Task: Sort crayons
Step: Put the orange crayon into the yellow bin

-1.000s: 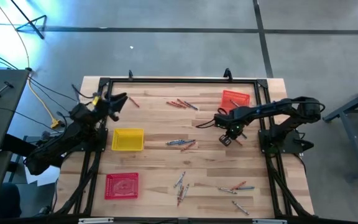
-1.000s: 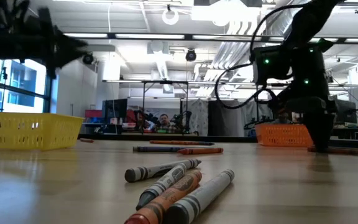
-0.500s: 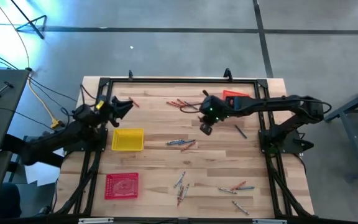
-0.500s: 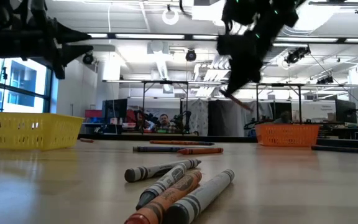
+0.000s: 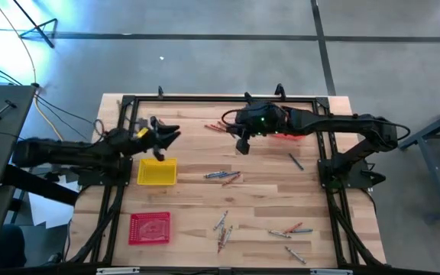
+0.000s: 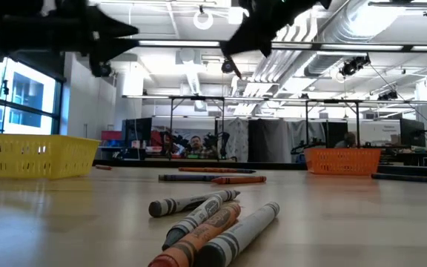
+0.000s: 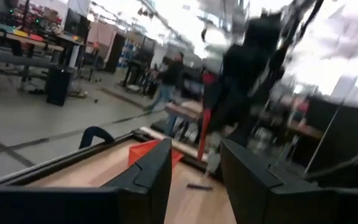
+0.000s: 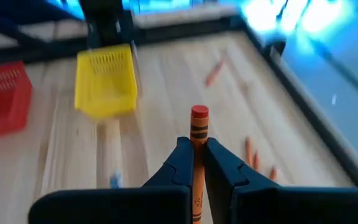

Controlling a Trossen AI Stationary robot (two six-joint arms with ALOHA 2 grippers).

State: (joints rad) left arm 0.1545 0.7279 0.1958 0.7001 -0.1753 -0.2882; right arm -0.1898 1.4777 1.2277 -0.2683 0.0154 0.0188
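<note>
A wooden table (image 5: 197,198) seen from above, with 2 dark robot arms. The right gripper (image 5: 242,145), upper centre of the frame, has its fingers clamped on an orange-red crayon (image 8: 197,134), held above the table. The left gripper (image 5: 166,137), upper left, hovers near the yellow tray (image 5: 157,172) with its fingers apart and nothing between them.

Sorting looks barely begun. Most crayons lie loose on the wood: a cluster (image 5: 221,127) at upper centre, another (image 5: 223,176) mid-frame, more (image 5: 221,229) at lower centre, and a group (image 5: 290,230) at lower right. A single dark crayon (image 5: 295,160) lies right of centre. The red tray (image 5: 150,227) at lower left and the yellow tray appear empty; the orange tray (image 5: 281,116) is mostly hidden under the right arm.
</note>
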